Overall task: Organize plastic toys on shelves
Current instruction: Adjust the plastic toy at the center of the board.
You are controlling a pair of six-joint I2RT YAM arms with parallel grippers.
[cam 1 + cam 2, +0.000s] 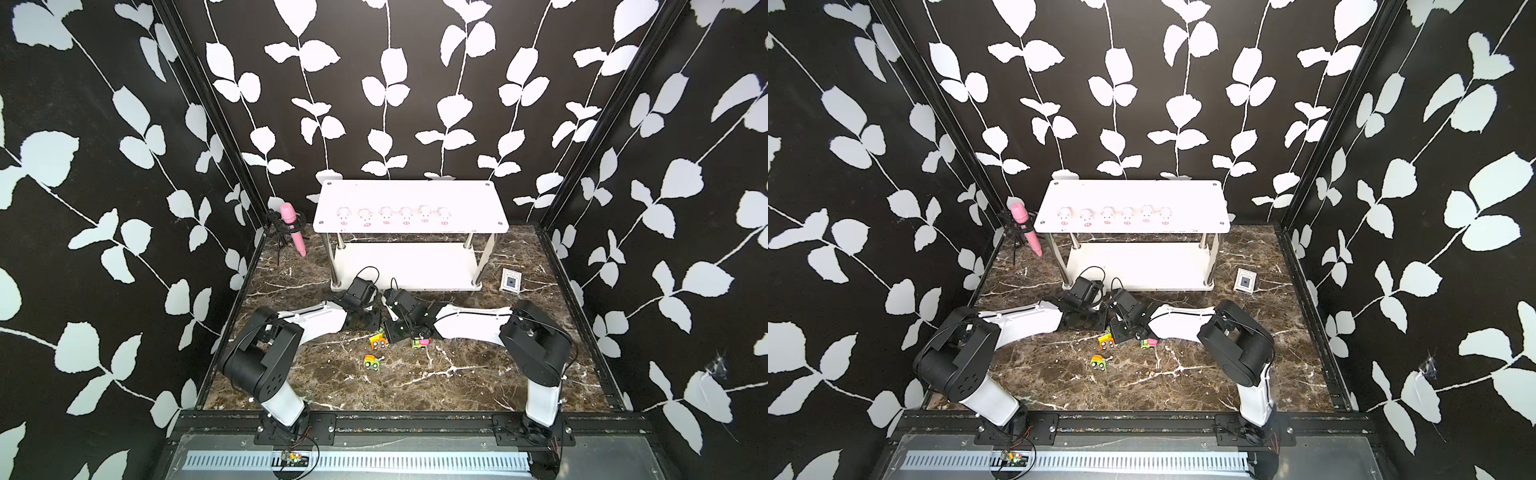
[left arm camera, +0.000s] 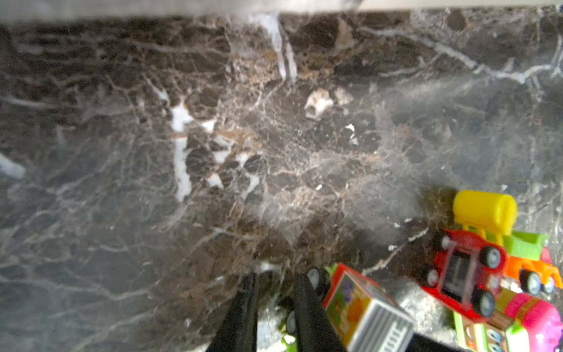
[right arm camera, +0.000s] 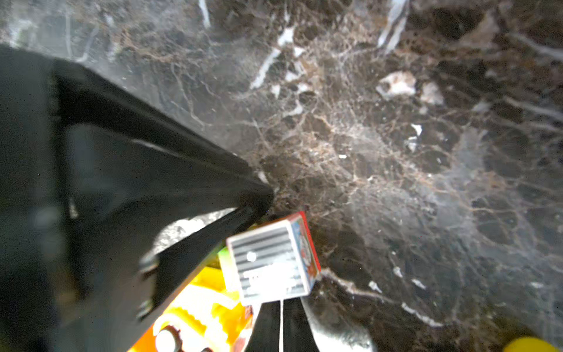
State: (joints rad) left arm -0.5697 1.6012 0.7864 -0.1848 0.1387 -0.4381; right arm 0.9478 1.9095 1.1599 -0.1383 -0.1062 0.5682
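Left gripper (image 2: 278, 282): we see its jaws narrowly apart beside a toy box truck (image 2: 365, 314). Right gripper (image 3: 281, 314) we find pressed together.

Top views bright, evenly lit from above; wide-angle bend splays walls (image 1: 83, 208) outward at edges. White shelf (image 1: 411, 195) overexposed, pigs (image 1: 386, 216) washed pale against it. Marble (image 1: 332, 386) shows soft shadows only. Wrist views smeared, soft; hazy glare on marble; truck (image 3: 271, 262) near lens out of focus; shelf edge in left wrist view reduced to pale blur
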